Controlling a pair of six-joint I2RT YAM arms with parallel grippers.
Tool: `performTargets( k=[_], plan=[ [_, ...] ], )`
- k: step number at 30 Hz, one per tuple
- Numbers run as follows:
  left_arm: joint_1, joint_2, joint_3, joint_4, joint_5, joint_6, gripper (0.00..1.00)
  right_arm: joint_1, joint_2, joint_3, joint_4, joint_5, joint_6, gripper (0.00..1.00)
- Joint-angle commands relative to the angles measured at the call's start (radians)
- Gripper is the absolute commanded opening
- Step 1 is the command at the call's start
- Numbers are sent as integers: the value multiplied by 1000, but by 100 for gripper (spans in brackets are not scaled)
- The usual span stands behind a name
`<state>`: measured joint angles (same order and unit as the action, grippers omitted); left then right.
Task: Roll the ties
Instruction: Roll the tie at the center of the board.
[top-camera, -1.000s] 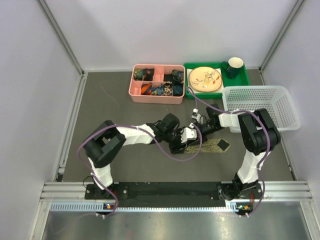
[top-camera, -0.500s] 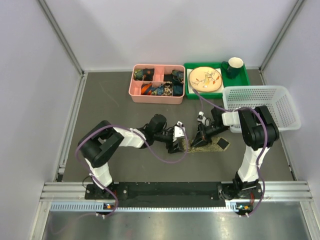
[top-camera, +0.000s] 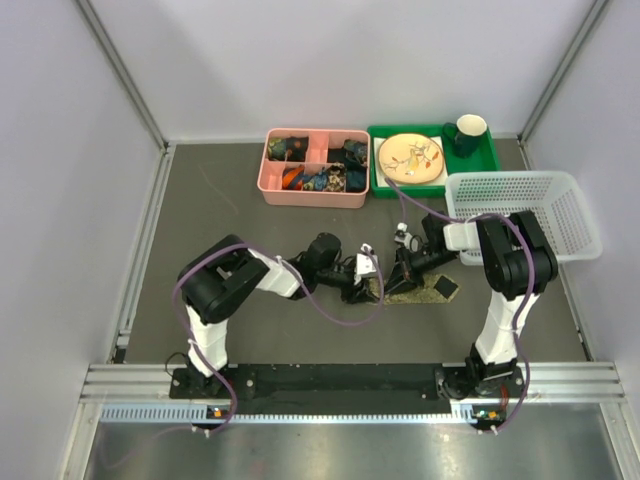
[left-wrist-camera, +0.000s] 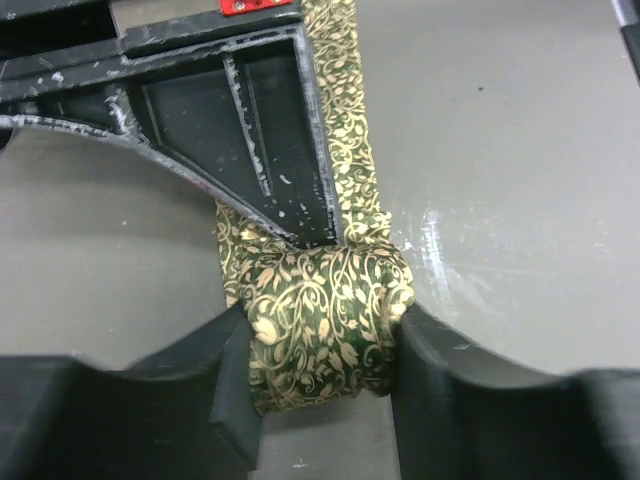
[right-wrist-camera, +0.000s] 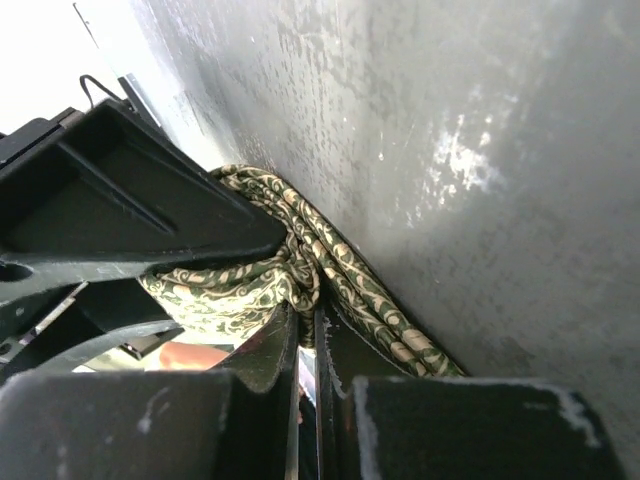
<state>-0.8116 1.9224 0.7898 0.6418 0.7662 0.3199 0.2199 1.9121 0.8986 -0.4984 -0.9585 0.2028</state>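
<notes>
Tie roll is sitting clamped in my left gripper; my closed right gripper is pinning its tail, both arms reaching low.

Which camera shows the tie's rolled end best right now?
Left wrist: the rolled end fills the centre, close up, with its pattern sharp. Right wrist shows only bunched folds edge-on; top external shows it tiny and partly hidden.

The left pincer clasps both sides of the rolled end of the green, gold-vined tie, whose flat strip runs across the grey tabletop beneath the right pincer.
</notes>
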Motion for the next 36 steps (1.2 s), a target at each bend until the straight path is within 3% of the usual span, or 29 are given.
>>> performTargets(
  k=[1,3,8,18,20,24,32,33,34,35,36],
  plan=[
    [-15,-8,63,-170,-42,40,35,10,28,-1,54,130,-40,0],
    [-18,-31,92,-288,-100,76,24,18,7,8,47,115,-48,0],
    [-23,-77,140,-675,-237,197,12,12,-70,29,-15,84,-77,22],
    [-83,-51,279,-929,-416,239,8,-25,-196,27,-100,-43,-117,57],
    [-89,-34,295,-955,-427,240,8,-21,-193,3,-49,-74,-77,58],
    [-101,-16,330,-984,-447,243,11,15,-156,-6,18,-77,-37,56],
    [-107,15,365,-1018,-438,248,25,36,-56,36,44,-14,-61,39],
    [-107,20,373,-1021,-427,245,26,36,-42,40,37,-13,-71,31],
    [-106,24,377,-1028,-424,246,29,36,-39,43,31,-8,-80,8],
    [-106,27,381,-1027,-413,246,31,36,-38,43,24,16,-88,0],
    [-104,27,384,-1025,-404,249,32,36,-36,43,12,23,-95,0]
  ],
)
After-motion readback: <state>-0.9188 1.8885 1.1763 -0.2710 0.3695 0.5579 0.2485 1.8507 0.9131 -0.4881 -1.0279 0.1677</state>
